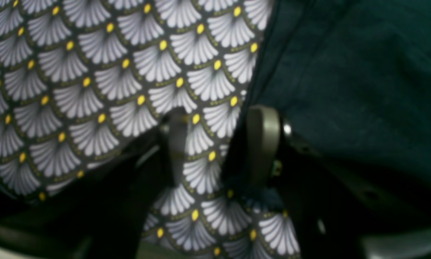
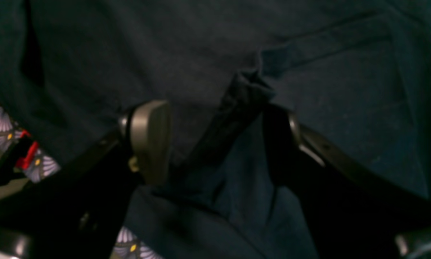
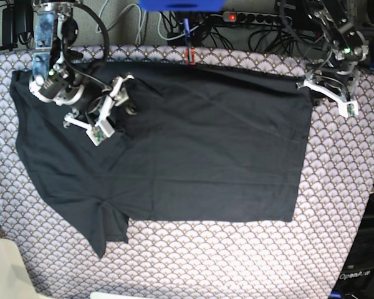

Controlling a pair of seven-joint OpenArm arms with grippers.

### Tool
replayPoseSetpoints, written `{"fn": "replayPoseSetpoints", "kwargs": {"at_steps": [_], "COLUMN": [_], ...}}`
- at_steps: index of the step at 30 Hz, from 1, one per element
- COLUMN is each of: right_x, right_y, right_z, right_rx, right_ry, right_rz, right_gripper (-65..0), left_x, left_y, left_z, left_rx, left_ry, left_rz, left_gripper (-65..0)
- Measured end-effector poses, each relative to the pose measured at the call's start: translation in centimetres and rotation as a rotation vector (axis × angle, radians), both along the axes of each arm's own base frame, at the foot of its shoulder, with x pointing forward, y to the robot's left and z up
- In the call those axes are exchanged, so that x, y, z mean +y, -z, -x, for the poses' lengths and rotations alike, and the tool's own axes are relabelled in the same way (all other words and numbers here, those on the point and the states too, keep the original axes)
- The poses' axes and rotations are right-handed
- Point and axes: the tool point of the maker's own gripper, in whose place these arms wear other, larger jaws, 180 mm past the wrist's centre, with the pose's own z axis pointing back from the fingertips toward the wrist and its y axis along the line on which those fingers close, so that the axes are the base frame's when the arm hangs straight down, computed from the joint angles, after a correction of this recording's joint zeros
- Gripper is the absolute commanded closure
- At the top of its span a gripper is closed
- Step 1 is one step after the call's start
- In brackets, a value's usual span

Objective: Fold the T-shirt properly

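Lying flat on the patterned cloth (image 3: pixel 174 255), the T-shirt (image 3: pixel 206 149) has the right gripper (image 2: pixel 215 140) spread wide over a raised ridge at its far-left shoulder, gripping nothing yet. At the far-right corner, the left gripper (image 1: pixel 219 144) straddles the hem, part open and empty; closing there could pinch the cloth too.

1. The T-shirt (image 3: pixel 193 143) lies spread on the patterned cloth (image 3: pixel 237 255) covering the counter.
2. In the base view, the right gripper (image 3: pixel 121 93) sits over the shirt's upper left.
3. The left gripper (image 3: pixel 311 84) sits at the shirt's upper right corner, its jaws astride the edge.
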Motion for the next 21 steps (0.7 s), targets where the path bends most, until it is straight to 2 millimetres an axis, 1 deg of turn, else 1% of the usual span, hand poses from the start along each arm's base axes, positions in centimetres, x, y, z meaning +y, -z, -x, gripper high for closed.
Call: {"fn": "replayPoseSetpoints", "kwargs": {"at_steps": [2,5,8,10,11,13,16,19,21], "right_x": [0.0,-0.3,-0.5,-0.5,-0.7,-0.6,-0.2,0.1,0.1], "right_y": [0.1,0.8,1.9,2.3,2.3,2.1,2.0,1.5,1.2], "right_z": [-0.4,-1.1,-0.9,-1.0,-1.1,-1.4,-1.6,-2.4,-2.8], "right_rx": [0.0,0.017,0.053,0.067,0.067,0.056,0.053,0.034,0.022], "right_ry": [0.003,0.009,0.015,0.018,0.017,0.008,-0.015,-0.025,-0.024], "right_rz": [-0.007,-0.008,-0.008,-0.012,-0.008,-0.004,0.002,0.0,0.001], "right_gripper": [-41.0,-41.0,-40.8,-38.5,-36.4,-29.8,-18.4,-6.5,-1.9], "left_x": [0.0,0.0,0.0,0.0,0.0,0.0,0.0,0.0,0.0], "left_y": [0.0,0.0,0.0,0.0,0.0,0.0,0.0,0.0,0.0], "left_z": [0.0,0.0,0.0,0.0,0.0,0.0,0.0,0.0,0.0], "left_rx": [0.0,0.0,0.0,0.0,0.0,0.0,-0.001,0.001,0.0], "left_ry": [0.0,0.0,0.0,0.0,0.0,0.0,0.0,0.0,0.0], "left_rz": [0.0,0.001,0.0,0.0,0.001,0.001,0.0,0.001,0.0], "left_gripper": [-26.9,-26.8,-26.8,-26.8,-26.8,-26.8,-26.8,-26.8,-26.8]}}
